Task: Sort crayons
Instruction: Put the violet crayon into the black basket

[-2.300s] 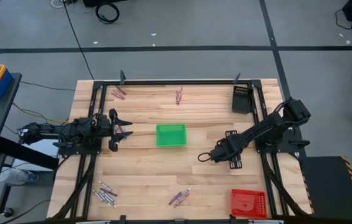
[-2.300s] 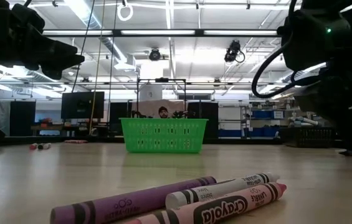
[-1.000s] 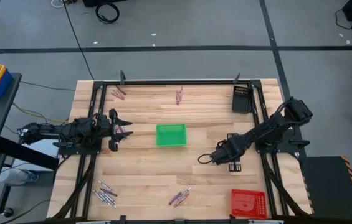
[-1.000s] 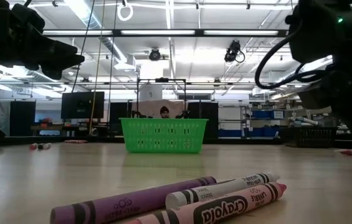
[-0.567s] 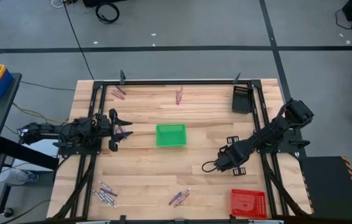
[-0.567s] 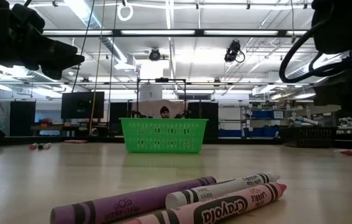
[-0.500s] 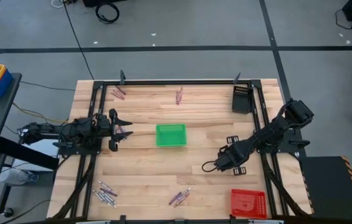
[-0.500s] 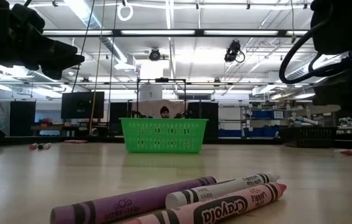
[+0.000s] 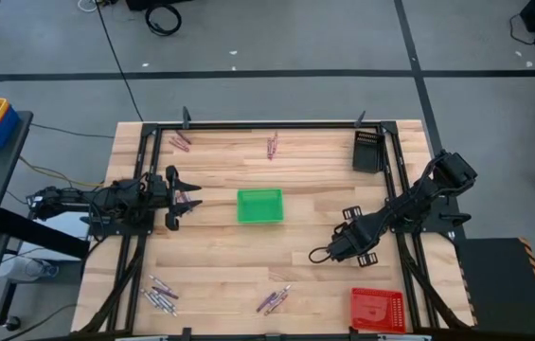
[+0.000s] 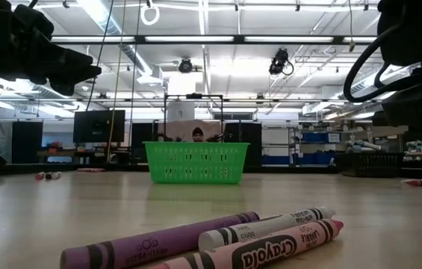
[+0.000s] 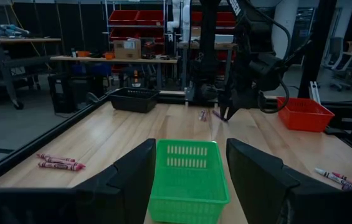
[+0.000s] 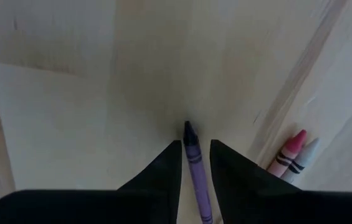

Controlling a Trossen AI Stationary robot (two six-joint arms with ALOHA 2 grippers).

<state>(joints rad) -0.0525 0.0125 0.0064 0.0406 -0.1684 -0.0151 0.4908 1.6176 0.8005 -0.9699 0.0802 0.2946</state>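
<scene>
My right gripper (image 12: pixel 194 163) has its fingers either side of a purple crayon (image 12: pixel 192 155) on bare table between the green tray (image 9: pixel 259 206) and red tray (image 9: pixel 377 308). If the grip is thin, the crayon could twist or slip out before reaching a tray. My left gripper (image 11: pixel 190 163) waits, fingers apart, facing the green tray.

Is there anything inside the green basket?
The green basket looks empty from above: only its green floor shows. In the left wrist view too, no crayons show inside it; its nearest inner wall is hidden.
</scene>
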